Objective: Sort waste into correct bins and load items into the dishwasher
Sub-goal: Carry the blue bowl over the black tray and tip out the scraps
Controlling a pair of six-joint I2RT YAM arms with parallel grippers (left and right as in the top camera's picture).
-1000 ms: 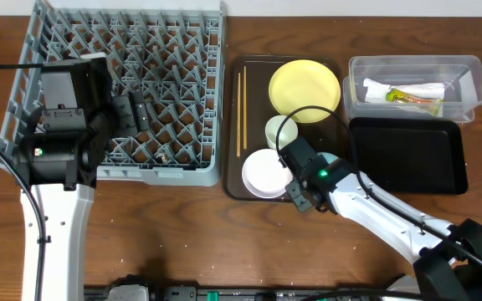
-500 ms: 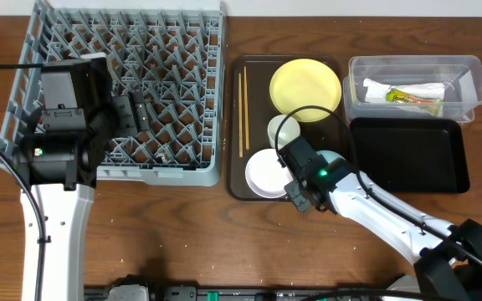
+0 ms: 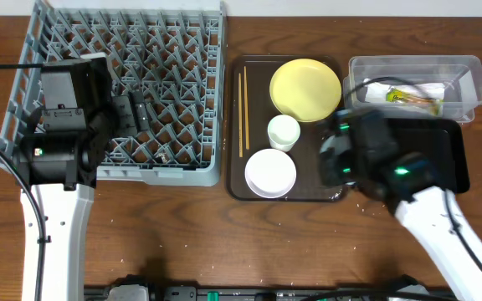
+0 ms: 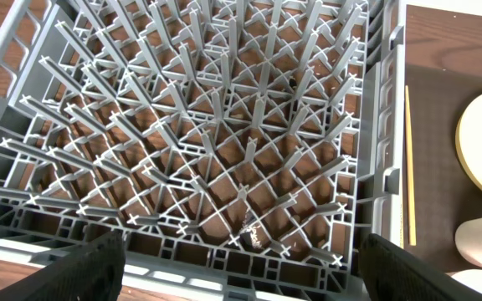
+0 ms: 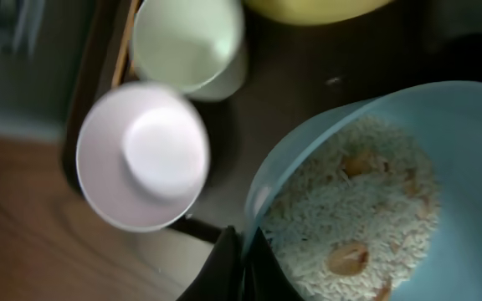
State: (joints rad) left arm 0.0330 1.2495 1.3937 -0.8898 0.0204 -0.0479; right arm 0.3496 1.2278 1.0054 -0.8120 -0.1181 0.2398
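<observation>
A brown wooden tabletop point(image 3: 182, 234) carries the grey dish rack point(image 3: 166, 75) at upper left and a dark brown tray point(image 3: 258, 109) at centre. On the tray are the yellow plate point(image 3: 305, 88), white cup point(image 3: 283, 131), white bowl point(image 3: 269, 172) and chopsticks point(image 3: 242, 113). The right end effector point(image 5: 243, 251) is pinched shut on the rim of the light blue bowl point(image 5: 325, 134), which is full of rice scraps point(image 5: 358, 217) and sits at the lower right of the wrist view. The left end effector point(image 4: 241, 251) hangs wide open and empty over the rack.
</observation>
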